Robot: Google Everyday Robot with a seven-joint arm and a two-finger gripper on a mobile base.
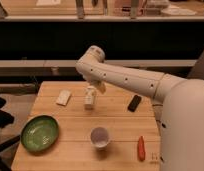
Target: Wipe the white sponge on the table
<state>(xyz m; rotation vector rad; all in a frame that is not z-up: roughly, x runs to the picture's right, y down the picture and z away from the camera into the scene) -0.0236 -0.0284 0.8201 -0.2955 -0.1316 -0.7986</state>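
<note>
My pincer hangs over the far middle of the table, above a white capped carton. Whether it is open or closed I cannot tell, nor whether it touches the carton. The white sponge lies flat on the planks to the left of my pincer, apart from the carton and ungripped. A black bar lies to the right of my pincer. Nearer than my pincer stands a white cup, mouth up — its inside is shadowed, contents unclear. Nearer and well to the left sits a green bowl, its green inside showing. An orange object lies nearer and to the right.
</note>
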